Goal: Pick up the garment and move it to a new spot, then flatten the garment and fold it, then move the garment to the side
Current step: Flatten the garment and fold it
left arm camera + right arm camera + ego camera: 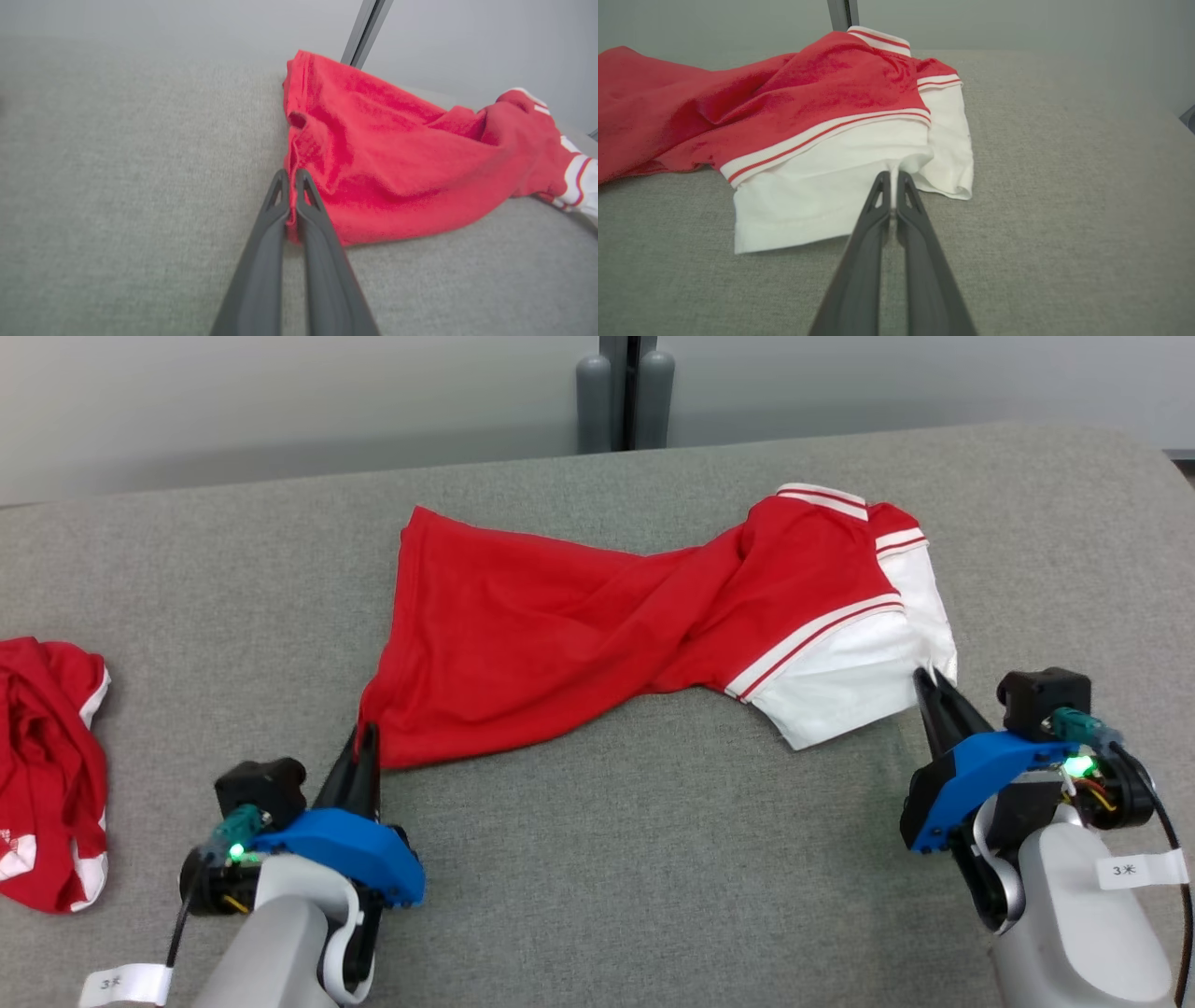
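While the garment (560,616) lies twisted mid-frame, left gripper (366,735) pinches its red corner, right gripper (932,681) its white edge

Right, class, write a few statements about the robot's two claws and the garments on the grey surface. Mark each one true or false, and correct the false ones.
1. The left claw is shut on a red edge of the garment. True.
2. The right claw hangs open above the cloth. False: it is shut on the garment's white part.
3. The garment lies smooth and flat. False: it is twisted and wrinkled through its middle.
4. A second red garment lies bunched on the grey surface at the robot's far left. True.
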